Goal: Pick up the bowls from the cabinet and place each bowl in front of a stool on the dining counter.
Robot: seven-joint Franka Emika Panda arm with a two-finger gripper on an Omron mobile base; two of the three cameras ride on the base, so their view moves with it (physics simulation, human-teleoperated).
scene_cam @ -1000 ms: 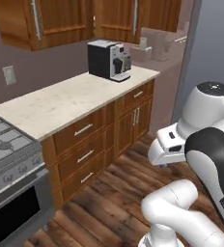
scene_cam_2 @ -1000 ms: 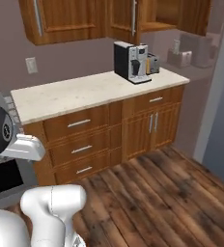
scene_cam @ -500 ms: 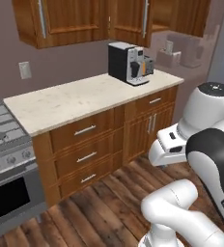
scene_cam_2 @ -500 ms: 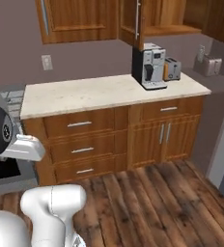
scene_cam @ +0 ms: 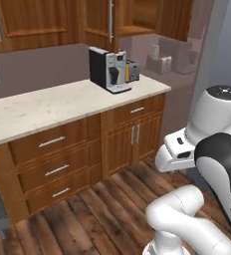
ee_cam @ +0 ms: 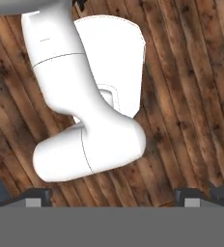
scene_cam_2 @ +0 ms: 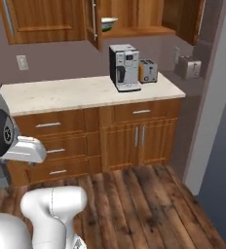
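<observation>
Nothing is being carried yet: my gripper (ee_cam: 112, 201) is hanging over the wooden floor (ee_cam: 191, 96) with jaws spread wide. Farther off, one bowl (scene_cam_2: 108, 23) is sitting in the open cabinet (scene_cam_2: 134, 19); both placements are remaining.

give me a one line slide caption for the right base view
Open wall cabinet holding a bowl above the coffee machine and toaster.

Cut off at the top edge in both base views — the cabinet (scene_cam_2: 134, 19), its open door (scene_cam_2: 93, 22) hiding part of a cream-white bowl (scene_cam_2: 108, 23). On the counter — silver toaster (scene_cam: 159, 63) far right.
</observation>
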